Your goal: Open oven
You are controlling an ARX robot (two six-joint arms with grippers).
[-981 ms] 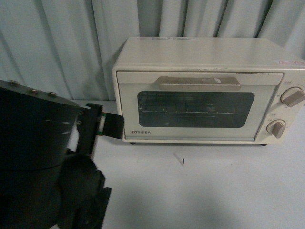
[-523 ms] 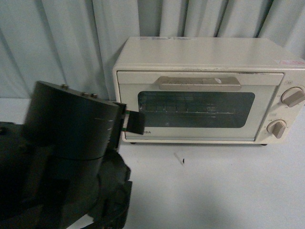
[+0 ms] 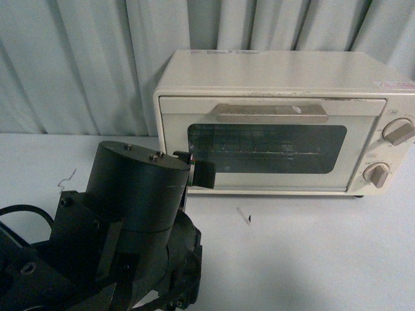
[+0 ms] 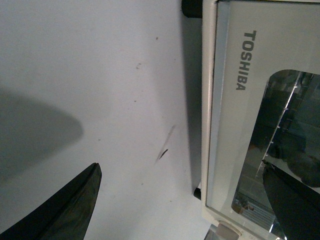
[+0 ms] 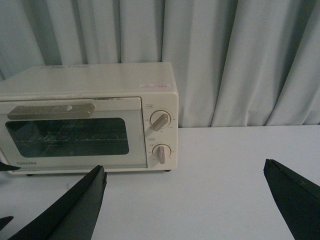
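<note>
left gripper (image 4: 182, 207): has moved right, now at the lower left corner of the oven (image 3: 272, 123), fingers wide, empty
right gripper (image 5: 185, 200): wide apart, empty
handle (image 3: 272, 113): untouched, door shut

The oven (image 3: 272, 74) before me is cream-white, its handle (image 3: 272, 113) dull silver-beige, its two knobs (image 3: 397, 132) beige, its window (image 3: 266, 148) dark, its lettering (image 4: 240, 61) grey. The table (image 3: 311, 259) is white, the curtain (image 3: 84, 65) pale blue-grey in shadowed vertical folds, my left arm (image 3: 133, 207) black.
</note>
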